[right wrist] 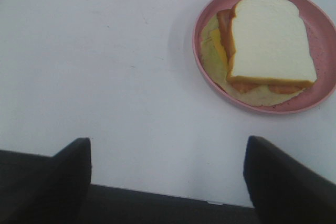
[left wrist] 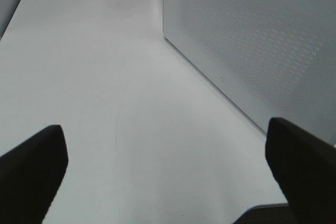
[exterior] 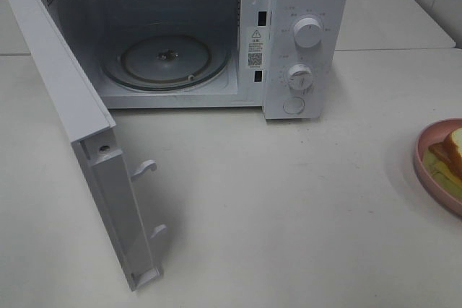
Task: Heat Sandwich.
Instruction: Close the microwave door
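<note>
The microwave point(exterior: 195, 37) is seen standing on the white desk point(exterior: 289, 200) with its door point(exterior: 79, 128) swung fully open, so the step in hand is judged to be the fetching of the food; nothing has yet been loaded. Inside the cavity, only the bare glass turntable point(exterior: 164, 59) is seen.

The sandwich point(right wrist: 268, 43) is found on a round pink plate point(right wrist: 310, 100), well apart from the microwave, at the right edge of the exterior view. White bread lies on top, with brown crust and yellow-green filling showing beneath it; nothing else is seen on the plate.

The right pincer point(right wrist: 165, 174) is held wide open with nothing gripped, above bare desk near the plate. The left pincer point(left wrist: 168, 174) is likewise spread wide and empty, near the outer face of the door.

The next move is judged to call for the right pincer to be brought to the plate rim, closed on it, and the plate to be carried level to the turntable. Clearance past the open door is not expected to be a problem, since the approach is from the right
</note>
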Motion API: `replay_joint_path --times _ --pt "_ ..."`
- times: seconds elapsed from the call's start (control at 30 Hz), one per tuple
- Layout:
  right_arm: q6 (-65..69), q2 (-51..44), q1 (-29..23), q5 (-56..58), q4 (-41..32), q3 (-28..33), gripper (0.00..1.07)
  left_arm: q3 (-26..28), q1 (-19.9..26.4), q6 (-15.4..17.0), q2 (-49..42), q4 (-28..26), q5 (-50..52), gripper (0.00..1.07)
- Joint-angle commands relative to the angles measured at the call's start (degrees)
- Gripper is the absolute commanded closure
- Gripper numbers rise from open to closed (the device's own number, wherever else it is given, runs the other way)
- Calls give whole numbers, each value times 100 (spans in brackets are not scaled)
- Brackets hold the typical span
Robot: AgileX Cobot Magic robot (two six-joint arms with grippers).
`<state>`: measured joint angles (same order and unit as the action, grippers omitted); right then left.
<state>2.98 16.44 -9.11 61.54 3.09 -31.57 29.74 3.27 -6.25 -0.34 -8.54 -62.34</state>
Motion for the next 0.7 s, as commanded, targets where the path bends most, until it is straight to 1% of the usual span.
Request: replay_joint_path --times 0.03,0.13,0.17,0.27,0.3,0.4,0.7 --pt "-40 -407 212 -172 -23 126 31 -6 -34 -17 -92 17 80 9" --pt "-57 -905 441 -453 -29 321 31 -6 -34 -17 -92 17 80 9" --pt "-57 -905 441 -453 -29 321 31 -6 -34 -17 -92 17 80 9" --pt "-80 -1387 699 -453 -34 309 31 -6 -34 -17 -92 17 80 9" --pt "-80 -1387 699 -453 -34 309 31 -6 -34 -17 -92 17 80 9" --pt "-92 -1851 865 -453 -40 309 31 -6 -34 -17 -92 17 80 9" --pt "-115 -1828 865 -447 -57 309 31 -6 -34 -17 -86 17 80 9"
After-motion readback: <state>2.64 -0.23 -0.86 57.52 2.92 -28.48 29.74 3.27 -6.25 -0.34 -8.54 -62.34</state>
